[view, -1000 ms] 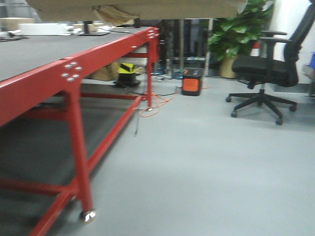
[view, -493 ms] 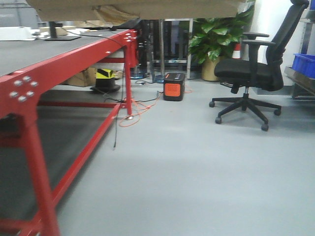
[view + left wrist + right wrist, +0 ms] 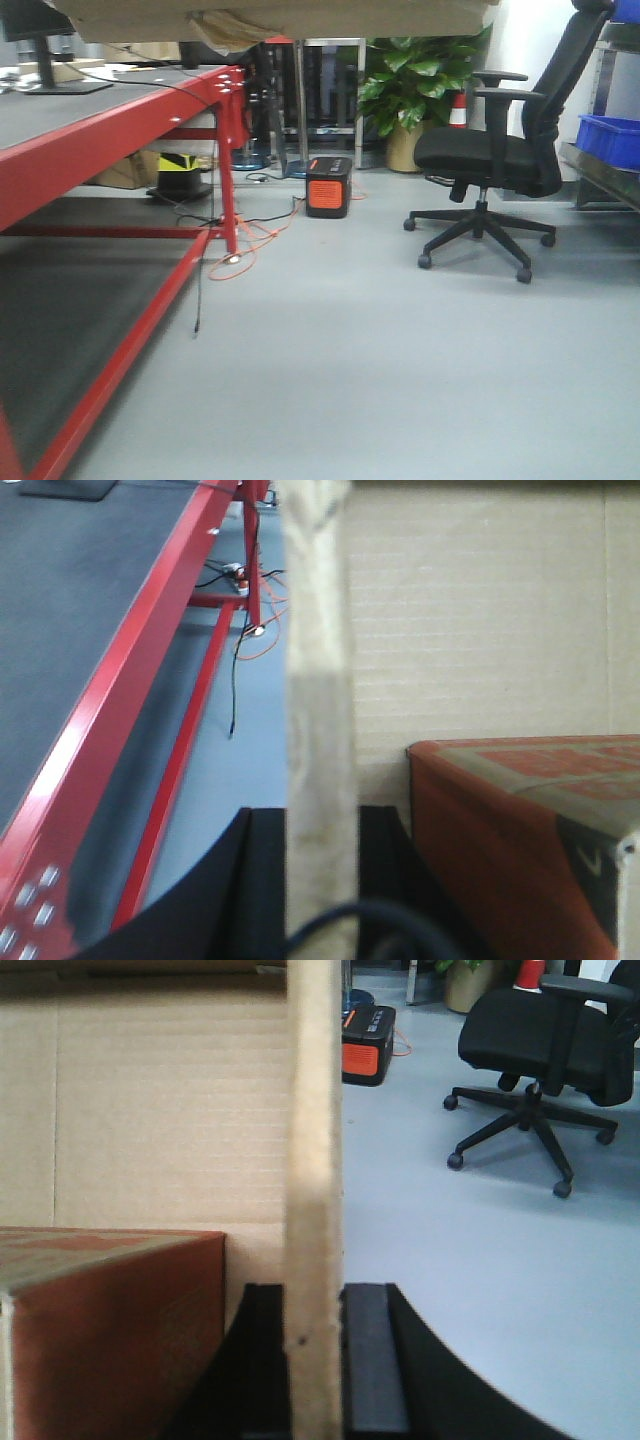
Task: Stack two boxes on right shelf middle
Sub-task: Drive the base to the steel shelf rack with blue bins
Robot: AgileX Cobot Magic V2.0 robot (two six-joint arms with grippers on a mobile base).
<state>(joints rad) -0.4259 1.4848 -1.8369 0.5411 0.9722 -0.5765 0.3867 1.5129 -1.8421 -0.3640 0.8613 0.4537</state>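
**A:** One brown box (image 3: 300, 15) is what I count, with one red-printed carton (image 3: 520, 820) inside it.

**B:** Where is the box?

**A:** Up in the air over the floor, beside the long edge of the red table (image 3: 90, 160). The front view catches only its underside, along the top of the frame.

**B:** Which way does it lie?

**A:** Its long axis runs side to side across the robot's front, and its walls stand upright.

**B:** And the two end effectors?

**A:** The left end effector (image 3: 320, 830) pinches the box's left wall, with one black finger (image 3: 255, 880) on each face of the cardboard. The right end effector (image 3: 313, 1305) is clamped on the right wall in the same way.

**B:** The carton?

**A:** It lies between the two pinched walls, near the robot's side of the box.

**B:** Any shelf?

**A:** One steel shelf (image 3: 603, 178) shows at the right edge of the front view. One blue bin (image 3: 610, 140) sits on it, one chair (image 3: 480, 160) stands in front, and it is well apart from the box.
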